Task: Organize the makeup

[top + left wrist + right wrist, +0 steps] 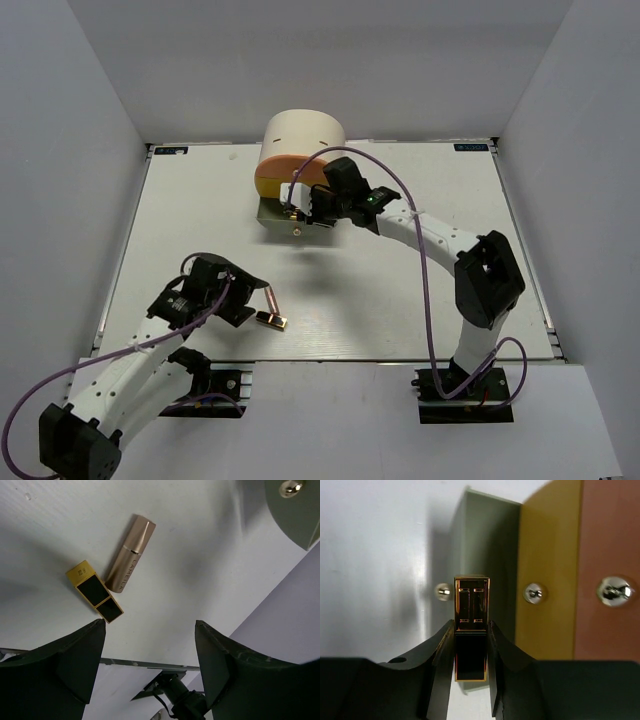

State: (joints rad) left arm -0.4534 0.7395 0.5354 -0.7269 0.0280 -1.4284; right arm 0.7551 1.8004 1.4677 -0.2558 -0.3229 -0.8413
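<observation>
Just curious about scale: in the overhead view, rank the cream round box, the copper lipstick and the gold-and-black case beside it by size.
1. Cream round box, by far the largest.
2. Copper lipstick and gold-and-black case: they look about alike, so I won't rank them.

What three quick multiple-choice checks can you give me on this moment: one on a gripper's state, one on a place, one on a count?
1. The left gripper is: A open, holding nothing; B shut on a brush; C shut on nothing.
2. The copper lipstick lies: A in the left gripper; B upright on a shelf; C flat on the table beside a gold-and-black case.
3. Gold-and-black cases in view: A one; B two; C four.
Answers: 1 A, its fingers stand wide apart above the table. 2 C, the left wrist view shows it lying by the case. 3 B, one lies on the table and a second case sits clamped in the right gripper.
</observation>
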